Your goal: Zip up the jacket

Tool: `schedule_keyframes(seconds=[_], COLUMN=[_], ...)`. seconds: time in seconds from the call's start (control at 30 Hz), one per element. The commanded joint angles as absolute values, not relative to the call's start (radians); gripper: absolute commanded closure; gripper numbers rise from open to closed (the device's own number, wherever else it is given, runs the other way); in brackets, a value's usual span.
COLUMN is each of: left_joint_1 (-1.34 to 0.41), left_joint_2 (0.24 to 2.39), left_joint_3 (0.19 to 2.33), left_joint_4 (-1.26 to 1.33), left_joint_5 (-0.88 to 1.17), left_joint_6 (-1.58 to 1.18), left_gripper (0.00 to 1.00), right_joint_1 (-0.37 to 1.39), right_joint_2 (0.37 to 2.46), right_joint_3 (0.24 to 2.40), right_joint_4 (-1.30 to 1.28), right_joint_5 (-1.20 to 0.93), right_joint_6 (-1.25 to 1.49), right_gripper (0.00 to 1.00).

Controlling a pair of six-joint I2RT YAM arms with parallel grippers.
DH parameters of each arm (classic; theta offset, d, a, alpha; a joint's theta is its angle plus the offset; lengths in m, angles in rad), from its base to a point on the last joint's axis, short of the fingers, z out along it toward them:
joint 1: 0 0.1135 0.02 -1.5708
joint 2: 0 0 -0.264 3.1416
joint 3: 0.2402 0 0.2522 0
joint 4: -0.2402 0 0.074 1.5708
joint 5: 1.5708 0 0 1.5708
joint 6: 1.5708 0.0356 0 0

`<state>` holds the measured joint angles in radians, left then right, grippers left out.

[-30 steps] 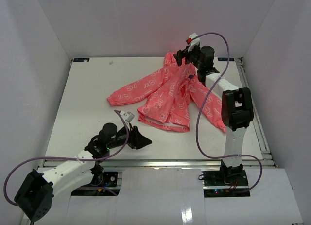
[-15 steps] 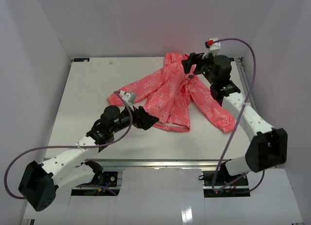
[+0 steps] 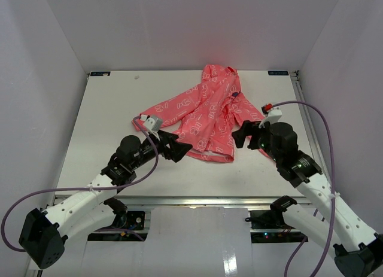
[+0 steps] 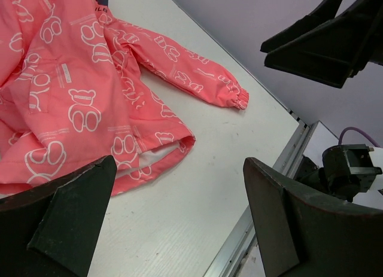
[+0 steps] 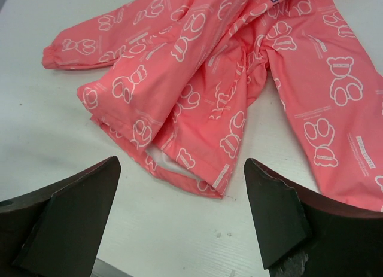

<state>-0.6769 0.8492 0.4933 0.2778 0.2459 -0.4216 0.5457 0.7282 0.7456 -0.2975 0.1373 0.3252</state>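
Jacket [image 3: 209, 116] lies crumpled on the table [image 3: 108, 127] toward 12 o'clock. Left gripper [image 3: 178, 147] at its 7 o'clock and right gripper [image 3: 242, 135] at 4 o'clock stand wide open, empty. Approach step, I judge; next: grasp the hem [image 3: 206, 155] by the zipper.

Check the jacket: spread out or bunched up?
Spread out but rumpled: the jacket lies on the table, sleeves splayed sideways, folds down the front.

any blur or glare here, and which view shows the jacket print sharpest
Top external: even soft light, faint shadows, no glare on the jacket, print small. Left wrist: bear print crisp, dark fingers underexposed. Right wrist: equally crisp, fingers dark too.
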Motion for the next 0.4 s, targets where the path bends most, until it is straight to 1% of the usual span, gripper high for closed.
schedule_keyframes(seconds=[0.0, 0.17, 0.37], left_joint_1=[-0.683, -0.683, -0.683], left_joint_2=[0.799, 0.784, 0.791], left_joint_3=[0.435, 0.415, 0.416], left_joint_4=[0.363, 0.378, 0.387], left_joint_5=[0.266, 0.252, 0.292], left_joint_6=[-0.391, -0.388, -0.382], left_gripper=[0.02, 0.02, 0.02], right_joint_1=[0.551, 0.551, 0.552], right_joint_2=[0.638, 0.579, 0.537], right_joint_3=[0.711, 0.670, 0.656], right_joint_4=[-0.314, -0.302, -0.296], right_joint_5=[0.152, 0.165, 0.178], right_joint_6=[0.333, 0.336, 0.336], right_gripper=[0.10, 0.10, 0.10])
